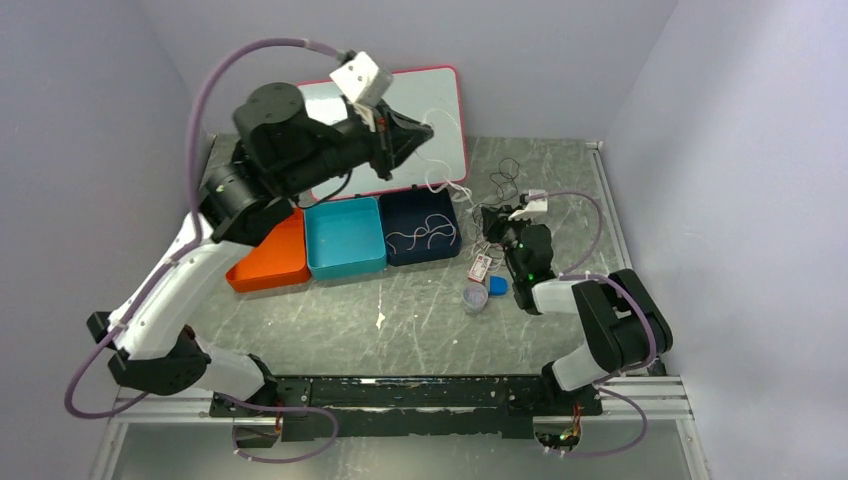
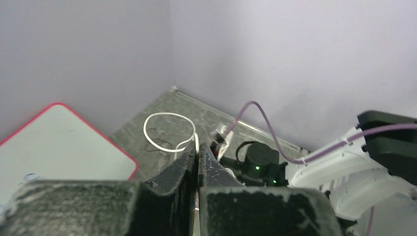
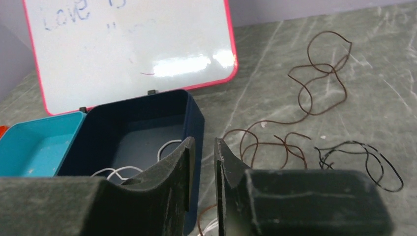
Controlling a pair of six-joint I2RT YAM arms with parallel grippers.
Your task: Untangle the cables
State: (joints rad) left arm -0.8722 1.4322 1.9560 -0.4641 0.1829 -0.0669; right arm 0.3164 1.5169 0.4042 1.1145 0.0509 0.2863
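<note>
My left gripper (image 1: 430,128) (image 2: 197,150) is raised in front of the whiteboard, shut on a white cable (image 2: 169,114). The cable loops above its tips and hangs down toward the table (image 1: 440,183). My right gripper (image 1: 492,222) (image 3: 202,143) is low over the table beside the navy bin, its jaws a narrow gap apart with nothing seen between the tips. A brown cable (image 3: 305,93) and a thin black cable (image 3: 366,160) lie loose on the table beyond it. More white cable (image 1: 425,238) (image 3: 115,172) lies in the navy bin (image 3: 195,118).
An orange bin (image 1: 272,262), a teal bin (image 1: 345,235) and the navy bin (image 1: 420,202) stand in a row mid-table. A red-framed whiteboard (image 1: 440,90) leans on the back wall. A tag (image 1: 480,266), a blue cap (image 1: 497,285) and a clear cup (image 1: 476,299) lie by the right arm.
</note>
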